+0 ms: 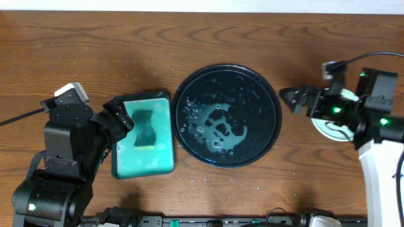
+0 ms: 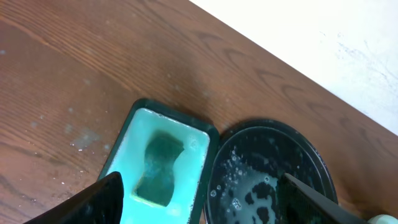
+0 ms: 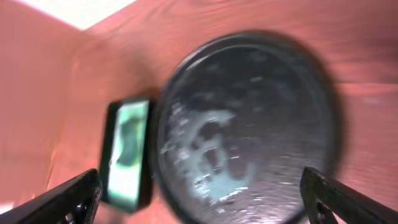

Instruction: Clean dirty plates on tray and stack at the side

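While both claws gape wide with nothing in them, the tray (image 1: 262,135) lies wet with a pool of suds.

Right of the tray, white plates (image 1: 332,130) sit on the wood, mostly hidden under the right arm, so I cannot tell how many are stacked. The right gripper (image 1: 291,99) hangs just off the tray's right rim, between the tray and the plates, its fingers fully spread and gripping nothing. Just left of the tray sits a teal-green dish (image 1: 158,157) holding a dark green sponge (image 1: 146,129). The left gripper (image 1: 121,116) hovers at the dish's side farthest from the tray, open less wide, and empty.
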